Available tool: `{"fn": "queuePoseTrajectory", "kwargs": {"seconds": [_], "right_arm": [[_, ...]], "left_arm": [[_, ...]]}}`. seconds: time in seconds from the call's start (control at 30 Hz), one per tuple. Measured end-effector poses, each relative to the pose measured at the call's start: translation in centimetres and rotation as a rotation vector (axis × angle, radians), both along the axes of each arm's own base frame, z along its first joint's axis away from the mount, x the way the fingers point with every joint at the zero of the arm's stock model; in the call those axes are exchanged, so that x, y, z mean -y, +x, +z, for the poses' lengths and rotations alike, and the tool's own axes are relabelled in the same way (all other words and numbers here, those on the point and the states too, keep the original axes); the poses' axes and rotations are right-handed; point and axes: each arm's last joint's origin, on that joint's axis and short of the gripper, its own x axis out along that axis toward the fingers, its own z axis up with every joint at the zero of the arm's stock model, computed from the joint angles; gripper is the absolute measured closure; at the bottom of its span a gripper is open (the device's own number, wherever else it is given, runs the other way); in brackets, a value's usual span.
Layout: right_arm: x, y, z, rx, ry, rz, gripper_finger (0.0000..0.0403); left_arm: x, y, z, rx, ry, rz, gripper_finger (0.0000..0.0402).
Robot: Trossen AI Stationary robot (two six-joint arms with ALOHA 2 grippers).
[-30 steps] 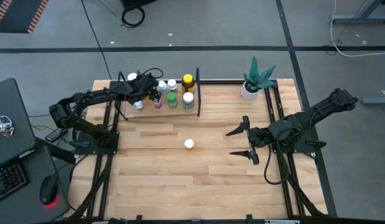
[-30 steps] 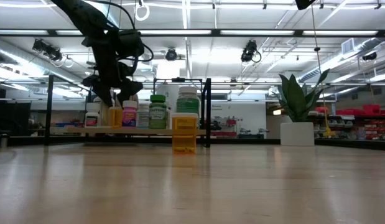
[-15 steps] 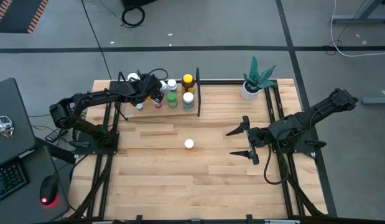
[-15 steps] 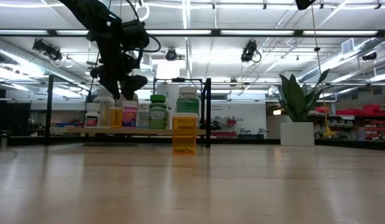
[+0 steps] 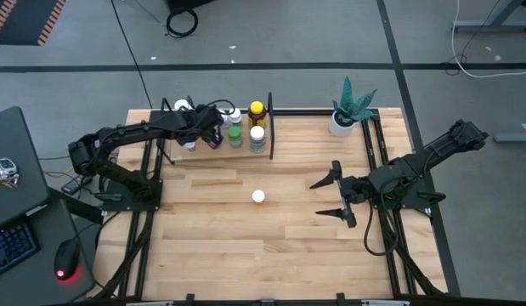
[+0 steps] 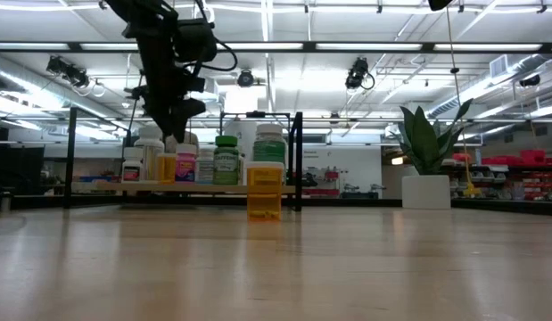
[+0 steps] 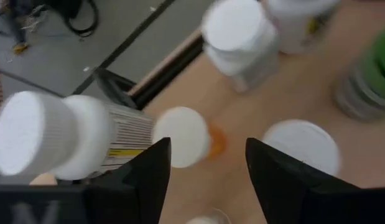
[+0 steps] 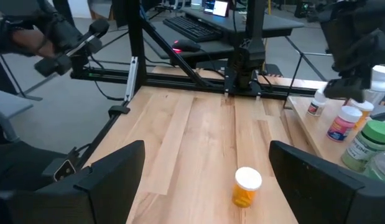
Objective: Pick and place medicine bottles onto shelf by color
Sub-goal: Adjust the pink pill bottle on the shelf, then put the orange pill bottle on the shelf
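Since the earlier frame the left end effector [image 5: 213,129] has been shifted further over the black-framed light wood shelf [image 5: 264,149], jaws part-open and empty. The right end effector [image 5: 335,195] is held wide and idle. One white-capped orange bottle [image 5: 258,197] is left on the worktop [image 5: 246,246], so placement is judged near complete.

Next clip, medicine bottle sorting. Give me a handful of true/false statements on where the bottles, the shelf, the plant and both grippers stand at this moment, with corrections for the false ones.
1. One orange bottle stands alone on the table, off the shelf. True.
2. The left gripper is over the bottles on the shelf. True.
3. The right gripper holds the orange bottle. False: it is open and empty, apart from the bottle.
4. The potted plant stands on the shelf. False: it stands on the table, near its far right corner.
5. A green bottle is on the shelf. True.
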Motion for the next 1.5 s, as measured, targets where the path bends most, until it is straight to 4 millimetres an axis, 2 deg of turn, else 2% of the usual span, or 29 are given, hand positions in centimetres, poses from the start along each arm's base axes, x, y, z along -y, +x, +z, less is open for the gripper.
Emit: {"fn": "queuePoseTrajectory", "kwargs": {"seconds": [0.37,1.17,1.23,1.37,1.5], "right_arm": [[0.0,0.0,0.0,0.006,-0.001,-0.011,0.0050],[0.0,0.0,0.1,0.007,0.000,-0.011,0.0050],[0.0,0.0,0.0,0.007,0.000,-0.011,0.0050],[0.0,0.0,0.0,0.007,-0.001,-0.011,0.0050],[0.0,0.0,0.0,0.007,-0.006,-0.009,0.0050]], "left_arm": [[1.0,-0.1,-0.3,-0.064,-0.079,-0.076,0.0191],[1.2,0.4,-0.2,0.022,-0.118,-0.099,0.0199],[1.5,0.3,0.1,0.023,-0.116,-0.111,0.0202],[2.4,0.9,2.3,0.093,-0.096,-0.158,0.0210],[4.9,2.2,3.8,0.209,-0.261,-0.363,0.0216]]}}
